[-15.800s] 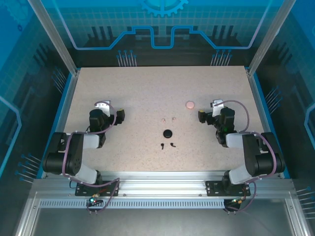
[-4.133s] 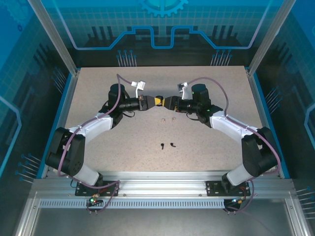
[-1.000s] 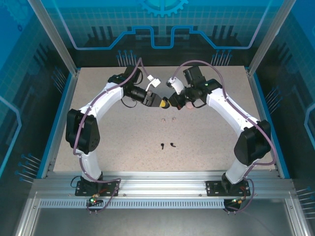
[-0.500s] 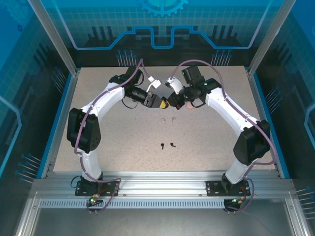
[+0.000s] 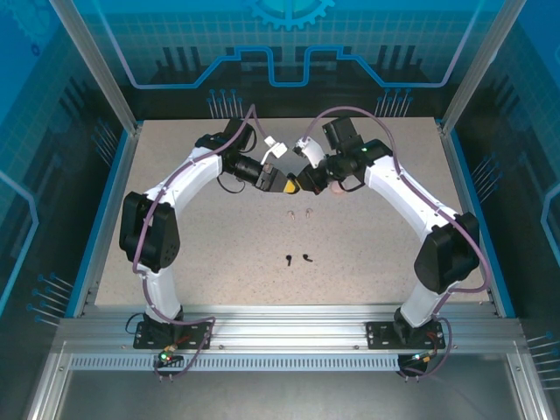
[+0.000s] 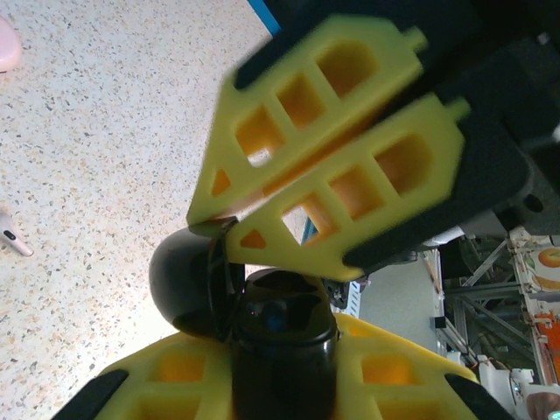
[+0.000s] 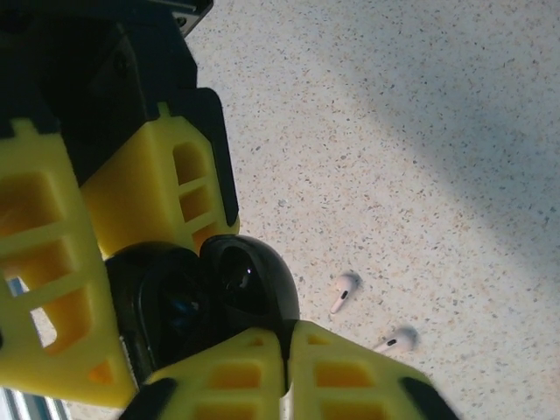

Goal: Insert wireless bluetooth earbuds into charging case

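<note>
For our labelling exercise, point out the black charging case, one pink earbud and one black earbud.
black charging case (image 7: 254, 284): right wrist view, rounded shell.
pink earbud (image 7: 343, 294): right wrist view, its middle.
black earbud (image 5: 307, 257): top external view, its middle.

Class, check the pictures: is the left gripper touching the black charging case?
Touching. The left wrist view shows the black charging case clamped between the yellow fingers of the left gripper.

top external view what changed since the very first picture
The left gripper and right gripper moved forward over the table, lifted the black case off it and now hold it between them, lid hinged open. The pink earbuds, black earbuds and pink case lie where they were.
</note>
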You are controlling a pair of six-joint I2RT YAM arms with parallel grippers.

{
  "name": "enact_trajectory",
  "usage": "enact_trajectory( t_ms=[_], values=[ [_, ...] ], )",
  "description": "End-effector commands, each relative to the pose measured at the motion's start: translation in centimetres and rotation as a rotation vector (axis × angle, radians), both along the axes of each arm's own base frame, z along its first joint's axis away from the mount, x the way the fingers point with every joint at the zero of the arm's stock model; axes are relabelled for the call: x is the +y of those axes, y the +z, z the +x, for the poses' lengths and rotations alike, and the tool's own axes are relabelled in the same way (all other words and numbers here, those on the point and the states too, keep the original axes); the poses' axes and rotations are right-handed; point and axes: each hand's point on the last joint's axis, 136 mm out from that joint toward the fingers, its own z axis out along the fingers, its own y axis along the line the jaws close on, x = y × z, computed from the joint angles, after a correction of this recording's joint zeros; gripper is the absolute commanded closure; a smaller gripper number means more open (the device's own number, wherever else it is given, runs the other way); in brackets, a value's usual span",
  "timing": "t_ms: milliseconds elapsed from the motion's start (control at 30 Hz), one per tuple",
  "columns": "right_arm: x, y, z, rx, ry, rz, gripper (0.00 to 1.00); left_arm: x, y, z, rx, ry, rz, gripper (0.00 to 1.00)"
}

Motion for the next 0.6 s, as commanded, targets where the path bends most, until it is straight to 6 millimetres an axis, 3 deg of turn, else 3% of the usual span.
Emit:
enact_trajectory(
  t_ms=[0, 100, 333, 467, 567],
  values=[
    [-0.7, 2.7, 1.6, -0.032, -0.056, 0.08, 0.65, -0.3, 0.4, -0.5, -0.008, -0.02, -0.016, 1.0],
    [-1.2, 4.1, 1.3, -0.033, -0.07, 0.134, 0.55, -0.1, 0.3, -0.4, -0.031, -0.006, -0.008, 1.0],
    [-4.1, 5.3, 0.7, -0.015, -0.203, 0.162, 0.49, 1.3, 1.0, -0.1, -0.118, 0.073, -0.013, 1.0],
    [-5.9, 4.2, 0.3, 0.057, -0.381, 0.149, 0.42, 2.1, 1.4, 0.8, -0.21, 0.182, 0.003, 1.0],
    [-5.8, 1.6, -1.3, 0.175, -0.46, 0.141, 0.4, 3.1, 1.8, 2.2, -0.31, 0.31, 0.017, 1.0]
  ],
)
